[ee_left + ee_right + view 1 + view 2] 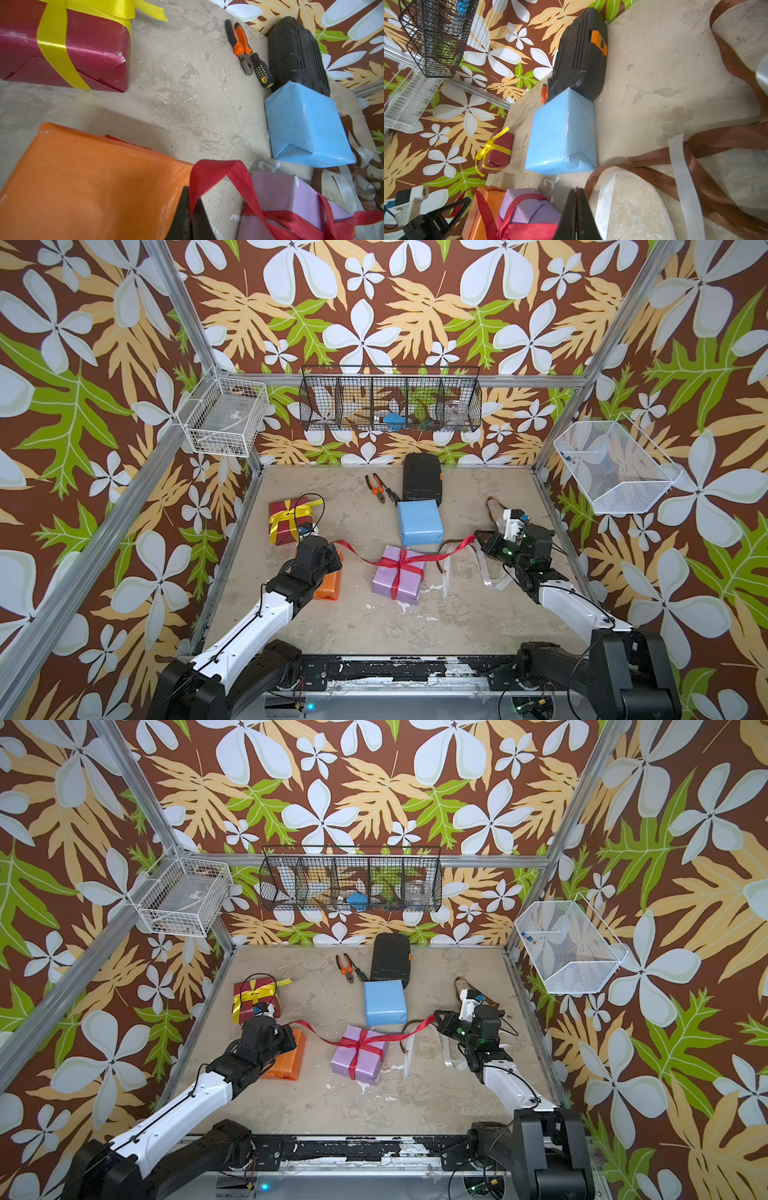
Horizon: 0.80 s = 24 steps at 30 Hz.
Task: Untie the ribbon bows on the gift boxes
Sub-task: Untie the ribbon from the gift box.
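ok so both my jaws are pinched nearly shut on the red ribbon point(399, 578), left gripper point(192, 195) on the end over the orange box point(83, 176), right gripper point(576, 192) on the end nearer the right edge of the table point(478, 622), with the ribbon crossed round the lilac box point(384, 585) about mid-table.

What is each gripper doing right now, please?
Left gripper: closed on one end of the red ribbon.
Right gripper: closed on its other end.
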### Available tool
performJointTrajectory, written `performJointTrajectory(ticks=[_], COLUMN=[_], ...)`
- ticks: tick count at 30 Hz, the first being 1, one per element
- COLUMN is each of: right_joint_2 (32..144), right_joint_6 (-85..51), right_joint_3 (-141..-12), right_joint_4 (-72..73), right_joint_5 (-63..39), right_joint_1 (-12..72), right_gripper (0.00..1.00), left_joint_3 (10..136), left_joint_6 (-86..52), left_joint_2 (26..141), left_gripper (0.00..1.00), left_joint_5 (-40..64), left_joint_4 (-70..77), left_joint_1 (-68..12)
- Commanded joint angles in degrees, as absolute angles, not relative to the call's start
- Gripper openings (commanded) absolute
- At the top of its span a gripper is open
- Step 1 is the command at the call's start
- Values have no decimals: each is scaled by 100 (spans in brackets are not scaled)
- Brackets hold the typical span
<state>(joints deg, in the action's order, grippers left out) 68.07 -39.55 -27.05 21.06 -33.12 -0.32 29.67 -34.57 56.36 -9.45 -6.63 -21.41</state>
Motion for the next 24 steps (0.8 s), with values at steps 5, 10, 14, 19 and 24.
performJointTrajectory(ticks=[5, 10, 14, 19, 24], right_joint_2=[6586, 6338, 6347, 6342, 6687], right_joint_6=[-3071, -2549, -2055, -2498, -2847], right_joint_3=[-3226, -3459, -3817, -3606, -3601], right_joint_4=[824, 155, -687, -2, 484], right_joint_5=[-2553, -1870, -167, -2401, -2545], right_joint_1=[207, 932, 2009, 2340, 3454], right_gripper=[100, 100, 100, 63, 23], left_joint_3=[3129, 3073, 3061, 2934, 2516], left_joint_6=[-3415, -3414, -3427, -3657, -4004], left_joint_2=[5400, 5299, 5394, 5625, 5868], left_gripper=[100, 100, 100, 88, 68], left_joint_5=[-356, 443, 198, 318, 677], left_joint_4=[-821, -659, -660, -261, 538], left_joint_1=[-2118, -2138, -2570, -3245, -3498])
